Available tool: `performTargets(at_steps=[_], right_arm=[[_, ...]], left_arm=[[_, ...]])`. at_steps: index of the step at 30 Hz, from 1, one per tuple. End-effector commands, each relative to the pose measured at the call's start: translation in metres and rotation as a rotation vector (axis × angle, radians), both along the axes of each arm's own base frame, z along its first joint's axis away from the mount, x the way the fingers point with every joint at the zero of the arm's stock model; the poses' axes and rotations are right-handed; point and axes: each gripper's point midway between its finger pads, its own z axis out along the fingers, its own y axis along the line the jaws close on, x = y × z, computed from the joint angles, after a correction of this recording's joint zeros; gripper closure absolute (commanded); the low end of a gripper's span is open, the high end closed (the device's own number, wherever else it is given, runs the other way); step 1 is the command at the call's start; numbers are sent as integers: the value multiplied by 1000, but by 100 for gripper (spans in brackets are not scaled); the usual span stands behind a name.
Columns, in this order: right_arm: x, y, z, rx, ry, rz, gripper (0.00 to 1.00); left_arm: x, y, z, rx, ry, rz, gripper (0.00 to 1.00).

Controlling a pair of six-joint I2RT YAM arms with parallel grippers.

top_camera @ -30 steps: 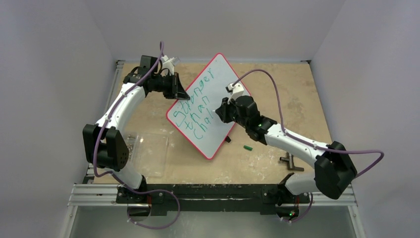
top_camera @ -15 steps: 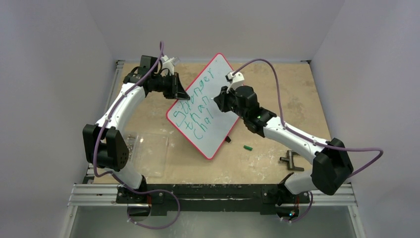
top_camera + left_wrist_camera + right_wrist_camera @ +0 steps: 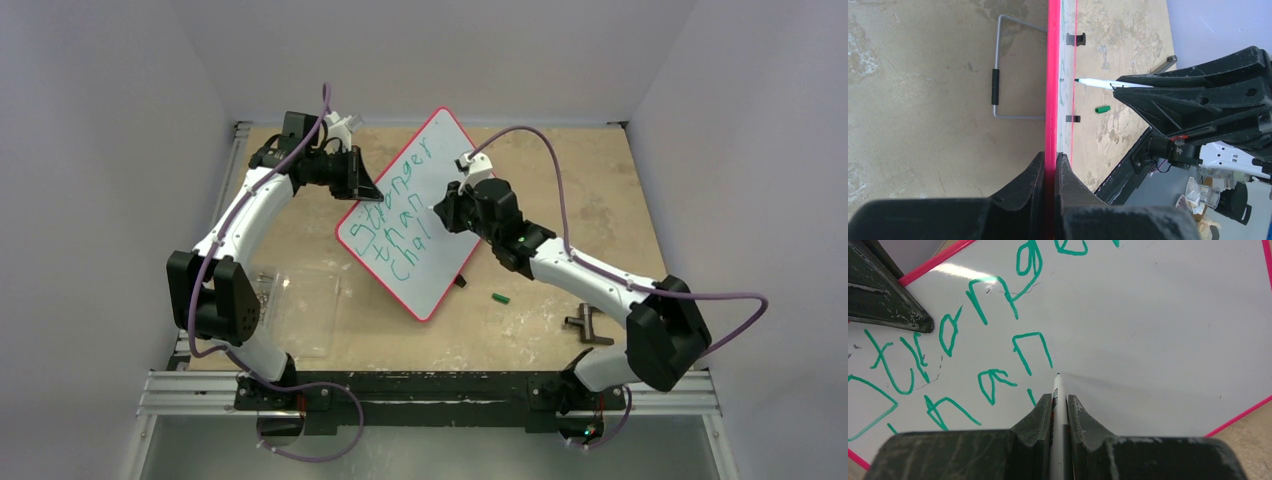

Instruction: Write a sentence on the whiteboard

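I see my left gripper (image 3: 1049, 159) pinching the red rim of the large white rectangular whiteboard (image 3: 447, 160) — set slantwise, midway across the tan table (image 3: 570, 170). The right gripper (image 3: 1059, 401) clamps a slim white marker (image 3: 1058, 388), its tip beside "than" in the green handwritten sentence (image 3: 948, 335).

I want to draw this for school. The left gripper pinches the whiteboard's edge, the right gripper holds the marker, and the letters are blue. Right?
Not quite: the letters are green, not blue, as the right wrist view shows. The rest is right: the left gripper pinches the edge of the whiteboard and the right gripper holds the marker.
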Motion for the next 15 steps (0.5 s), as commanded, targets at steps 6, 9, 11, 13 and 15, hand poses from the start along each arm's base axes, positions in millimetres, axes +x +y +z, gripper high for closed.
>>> performTargets(at_steps=[6,9,11,13,15], right_arm=[[-5,3,-14,17,24,27,100],[-12,1,-22,18,44,35,100],[-17,-1,-29,11,62,42,100],[-23,-4,-36,8,81,52,100],[-31,-7,-45,3,100,58,100]], left_arm=[[15,18,13,75,-103,78,100],[15,18,12,76,-101,78,100],[16,19,11,78,-98,80,100],[17,18,10,77,-95,78,100],[17,18,10,78,-96,78,100]])
